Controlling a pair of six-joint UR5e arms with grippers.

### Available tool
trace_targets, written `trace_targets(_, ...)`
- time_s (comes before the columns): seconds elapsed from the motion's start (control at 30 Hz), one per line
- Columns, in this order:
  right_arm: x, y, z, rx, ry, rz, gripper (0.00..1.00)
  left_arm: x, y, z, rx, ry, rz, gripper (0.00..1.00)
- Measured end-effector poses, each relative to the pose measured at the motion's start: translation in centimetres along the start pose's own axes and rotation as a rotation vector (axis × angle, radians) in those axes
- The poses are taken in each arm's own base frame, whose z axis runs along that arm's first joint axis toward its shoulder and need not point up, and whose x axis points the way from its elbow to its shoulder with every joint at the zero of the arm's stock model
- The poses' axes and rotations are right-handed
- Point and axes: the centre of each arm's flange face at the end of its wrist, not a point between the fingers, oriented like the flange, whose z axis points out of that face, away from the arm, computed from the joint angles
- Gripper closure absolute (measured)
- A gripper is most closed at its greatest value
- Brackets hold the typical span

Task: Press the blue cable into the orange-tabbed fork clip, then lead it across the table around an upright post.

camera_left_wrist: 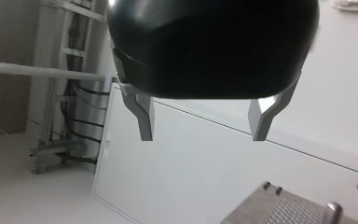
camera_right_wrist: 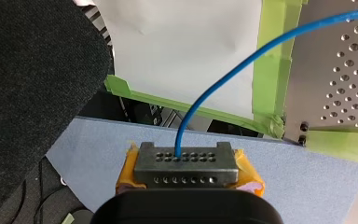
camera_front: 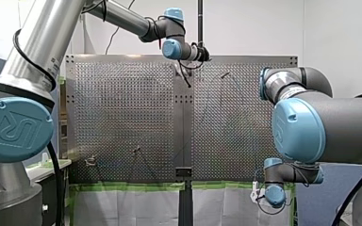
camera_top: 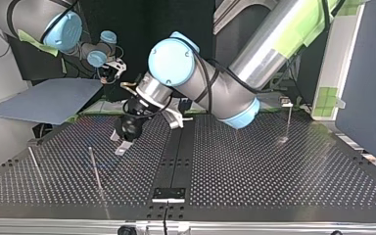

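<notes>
The blue cable rises from between the yellow pads of my right gripper, which is shut on it, and arcs away over the corner of the perforated table. In the front view my right gripper hangs off the table's near right edge. My left gripper is black with metal fingers; it is open with nothing between them, and it hovers above the far middle of the table. A small clip stands at the near left of the table; its tab colour is too small to tell.
Thin upright posts stand on the table. A grey-blue sheet lies under my right gripper, beside the green-taped table edge. My left arm's elbow looms over the table's middle.
</notes>
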Motion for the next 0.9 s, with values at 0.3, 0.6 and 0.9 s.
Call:
trace_targets(0.3, 0.1, -0.1, 0.0, 0.002, 0.001, -0.001, 1.00, 2.6, -0.7, 1.0, 0.004, 0.060, 0.002, 0.00)
trace_targets(0.6, 0.1, -0.2, 0.0, 0.003, 0.001, -0.002, 1.00, 5.6, -0.9, 2.5, -0.060, 0.115, 0.083, 0.00)
trace_targets(0.9, 0.1, -0.2, 0.0, 0.004, 0.002, -0.002, 1.00, 5.4, -0.6, 2.2, -0.147, 0.143, 0.179, 0.00)
